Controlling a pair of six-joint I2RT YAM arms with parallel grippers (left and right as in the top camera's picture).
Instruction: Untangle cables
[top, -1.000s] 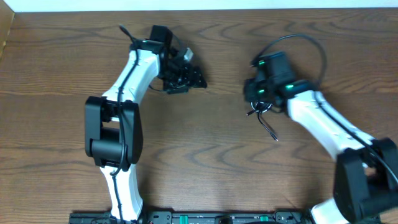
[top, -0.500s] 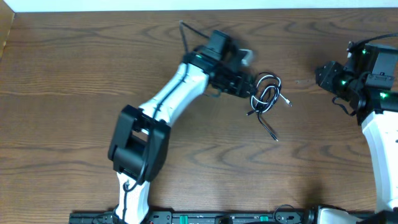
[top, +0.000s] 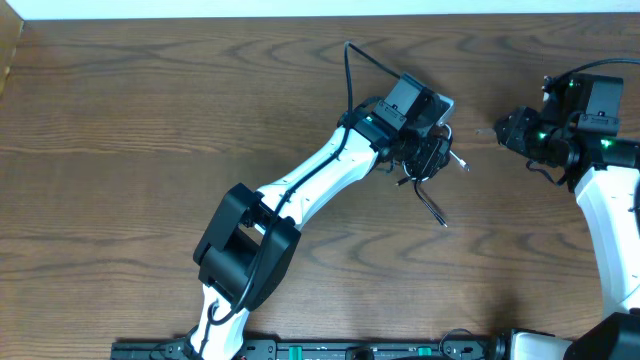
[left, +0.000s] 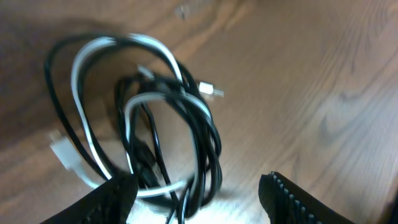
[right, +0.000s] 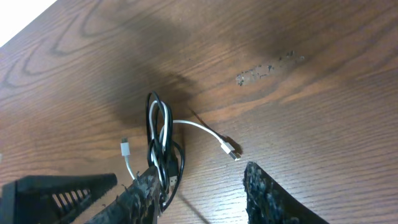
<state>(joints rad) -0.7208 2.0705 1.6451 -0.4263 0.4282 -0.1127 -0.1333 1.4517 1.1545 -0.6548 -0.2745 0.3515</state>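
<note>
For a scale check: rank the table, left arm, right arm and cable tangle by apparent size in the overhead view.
Table, largest.
Left arm.
Right arm, though the frame cuts it off, so its rank against the left is unsure.
Cable tangle, smallest.

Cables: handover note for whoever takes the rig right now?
Left gripper: open, over the bundle, nothing clamped.
Right gripper: open, empty, off to the side of the bundle.
Black cable and white cable: looped through each other in one pile on the table.
Done: nothing separated yet.
Left: grip one cable, pull the two apart.
</note>
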